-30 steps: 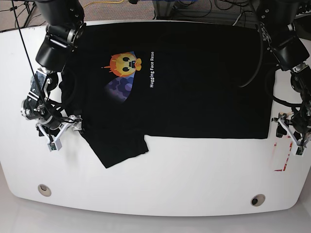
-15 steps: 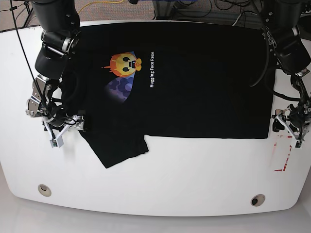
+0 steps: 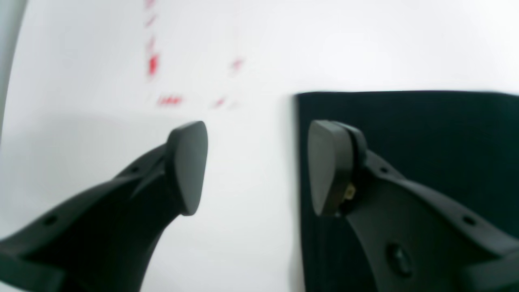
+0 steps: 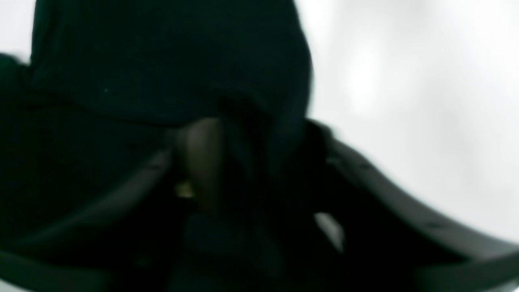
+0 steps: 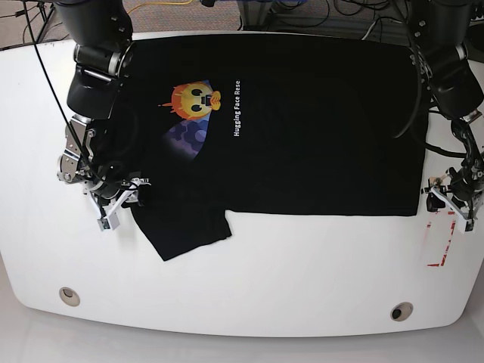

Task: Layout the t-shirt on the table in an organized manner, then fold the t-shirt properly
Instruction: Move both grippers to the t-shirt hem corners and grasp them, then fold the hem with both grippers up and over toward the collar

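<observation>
My right gripper [image 4: 243, 170] has its jaws narrowed around black cloth at the sleeve end of the t-shirt [image 5: 302, 128]; blur hides whether the pinch is firm. My left gripper [image 3: 255, 166] stands wide, straddling the hem corner, empty. The shirt lies spread flat on the table [image 5: 249, 287], print up. I judge layout nearly done, every fold remaining.

I see my right end effector [image 5: 121, 203] has slid inward off the bare table [image 5: 249, 280] onto the t-shirt [image 5: 302, 128] at its shoulder edge, its fingers narrowing around a bunch of black cloth. My left end effector [image 5: 452, 203] has crept slightly inward, straddling the hem corner.
</observation>
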`<state>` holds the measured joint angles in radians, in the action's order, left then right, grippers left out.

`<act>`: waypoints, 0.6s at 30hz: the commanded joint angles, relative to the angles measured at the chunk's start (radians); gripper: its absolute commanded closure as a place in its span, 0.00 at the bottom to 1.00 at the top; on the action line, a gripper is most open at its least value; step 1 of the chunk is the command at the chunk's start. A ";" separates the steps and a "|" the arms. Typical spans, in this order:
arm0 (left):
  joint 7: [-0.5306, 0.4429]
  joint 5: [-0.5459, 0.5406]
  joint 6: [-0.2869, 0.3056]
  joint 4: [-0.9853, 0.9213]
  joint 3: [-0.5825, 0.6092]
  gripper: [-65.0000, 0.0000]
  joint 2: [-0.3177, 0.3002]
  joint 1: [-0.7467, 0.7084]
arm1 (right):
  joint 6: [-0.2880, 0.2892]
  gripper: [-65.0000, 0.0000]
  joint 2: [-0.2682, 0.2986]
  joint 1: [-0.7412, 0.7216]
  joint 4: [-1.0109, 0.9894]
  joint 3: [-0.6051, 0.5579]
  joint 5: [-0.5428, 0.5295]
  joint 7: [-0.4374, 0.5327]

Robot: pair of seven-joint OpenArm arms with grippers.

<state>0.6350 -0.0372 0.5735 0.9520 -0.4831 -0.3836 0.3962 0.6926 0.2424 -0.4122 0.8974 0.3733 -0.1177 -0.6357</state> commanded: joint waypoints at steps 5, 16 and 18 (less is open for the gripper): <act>-0.022 -0.016 -0.010 -0.078 0.001 0.44 -0.016 0.074 | 0.006 0.96 0.005 -0.009 0.012 -0.001 -0.001 -0.016; -0.122 -0.014 -0.010 -0.222 0.013 0.43 -0.015 0.100 | 0.006 1.00 0.004 -0.006 0.012 -0.001 -0.001 -0.017; -0.132 -0.014 -0.010 -0.248 0.031 0.43 -0.015 0.117 | 0.006 1.00 0.005 -0.006 0.012 -0.001 -0.001 -0.017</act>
<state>0.5274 -0.0410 0.5606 0.7136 -0.4656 -0.3832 0.4690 0.6926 0.2382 -0.4007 0.8978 0.3729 -0.1284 -0.6357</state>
